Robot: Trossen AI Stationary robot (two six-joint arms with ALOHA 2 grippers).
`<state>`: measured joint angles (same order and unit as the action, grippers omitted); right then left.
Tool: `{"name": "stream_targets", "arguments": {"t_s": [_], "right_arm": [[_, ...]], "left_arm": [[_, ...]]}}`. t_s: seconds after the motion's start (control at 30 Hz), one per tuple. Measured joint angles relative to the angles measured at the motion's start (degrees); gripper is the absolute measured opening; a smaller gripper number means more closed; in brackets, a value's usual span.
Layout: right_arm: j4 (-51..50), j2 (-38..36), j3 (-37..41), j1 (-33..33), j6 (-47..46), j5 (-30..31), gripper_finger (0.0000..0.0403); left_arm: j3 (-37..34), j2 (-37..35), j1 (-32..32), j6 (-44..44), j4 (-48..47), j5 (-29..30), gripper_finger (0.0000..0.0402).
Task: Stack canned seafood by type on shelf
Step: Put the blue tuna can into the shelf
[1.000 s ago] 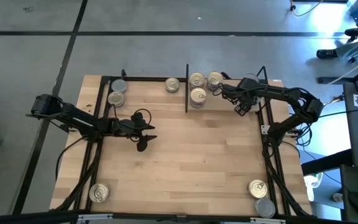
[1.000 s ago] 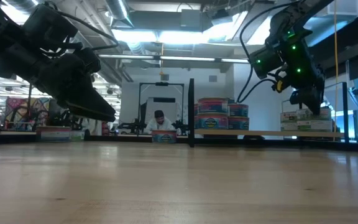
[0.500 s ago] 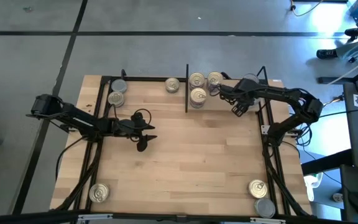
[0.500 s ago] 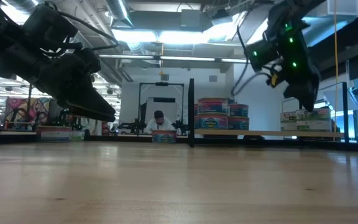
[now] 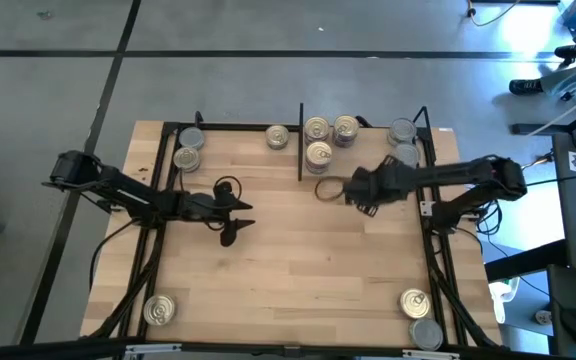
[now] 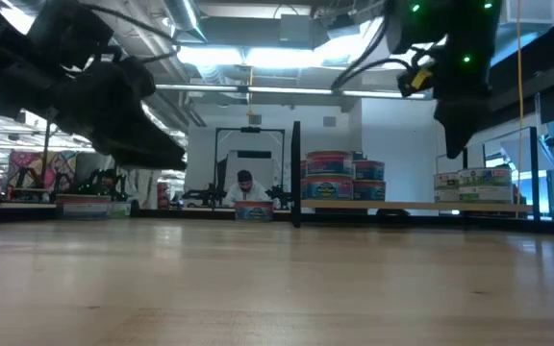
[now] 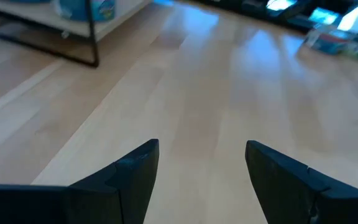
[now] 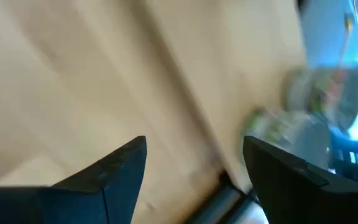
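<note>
Canned seafood stands along the far side of the shelf. Two tins are at the far left and one is left of the black divider. Three gold-lidded tins stand right of the divider, and two grey-lidded tins in the far right corner. My right gripper hangs open over bare wood near the divider's near end, its fingers empty. My left gripper hovers open left of centre, also empty.
One tin stands at the near left corner and two tins at the near right. Black frame bars run along both sides. Bare wood lies between the arms. A person sits in the room behind the table.
My right gripper has swung from the far right corner by the grey-lidded tins toward the table's centre and near side, turning as it went. It has stayed open and empty. The two grey-lidded tins now show uncovered.
</note>
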<state>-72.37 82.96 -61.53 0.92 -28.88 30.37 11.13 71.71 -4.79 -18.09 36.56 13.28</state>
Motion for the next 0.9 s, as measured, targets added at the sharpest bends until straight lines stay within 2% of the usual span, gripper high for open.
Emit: {"name": "stream_targets", "arguments": {"t_s": [0.27,0.43,0.6,0.73,0.9], "right_arm": [[20.0,0.0,6.5,-11.2,4.6,0.0,0.0269],[37.5,0.0,11.0,-15.6,10.1,0.0,0.0269],[59.2,0.0,17.1,-17.6,16.2,-1.1,0.0269],[75.0,0.3,22.4,-17.5,18.8,-3.4,0.0269],[85.8,0.6,27.6,-17.5,19.8,-3.0,0.0269]], "left_arm": [[1.6,0.0,-2.0,0.0,1.7,0.6,0.0239],[5.5,1.9,-3.3,3.1,0.9,2.5,0.0239],[12.0,4.5,-2.2,6.4,-7.8,5.1,0.0239],[19.1,6.2,0.9,8.7,-17.4,7.6,0.0239],[27.1,8.5,7.9,11.7,-25.9,8.5,0.0239]]}}
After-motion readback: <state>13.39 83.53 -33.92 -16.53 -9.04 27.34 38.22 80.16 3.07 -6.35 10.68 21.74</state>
